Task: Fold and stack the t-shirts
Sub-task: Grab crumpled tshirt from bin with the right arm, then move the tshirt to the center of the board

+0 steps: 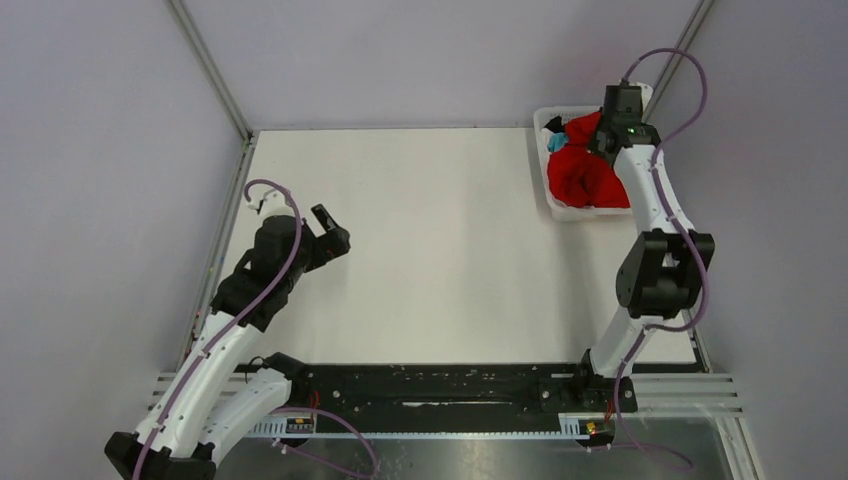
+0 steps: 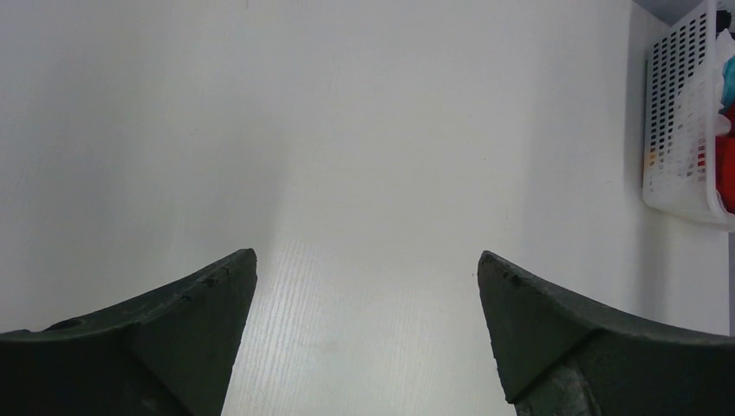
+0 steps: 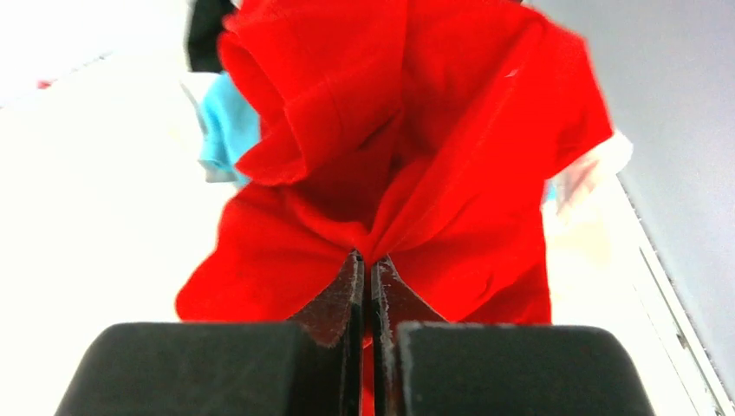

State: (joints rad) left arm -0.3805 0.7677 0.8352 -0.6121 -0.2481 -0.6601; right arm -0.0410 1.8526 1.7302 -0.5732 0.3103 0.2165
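Currently, right gripper [image 3: 366,258]: clenched on a thin pinch of the red t-shirt [image 3: 451,130], fingertips nearly touching through the cloth.
Red t-shirt: bunched in the white basket [image 1: 560,212] at the far right corner of the bench [image 1: 450,220], heaped over the other shirts.
Left gripper [image 2: 366,253]: released, jaws wide apart, holding nothing, above bare bench near the left edge.
Risk, slip: the hold takes only a small fold, so the weight of a large shirt could pull it free on lifting.
Risk, snag: the turquoise shirt [image 3: 227,130] lies against the red one and could be dragged out with it.
Risk, basket: a sideways pull might tip or slide the light basket.
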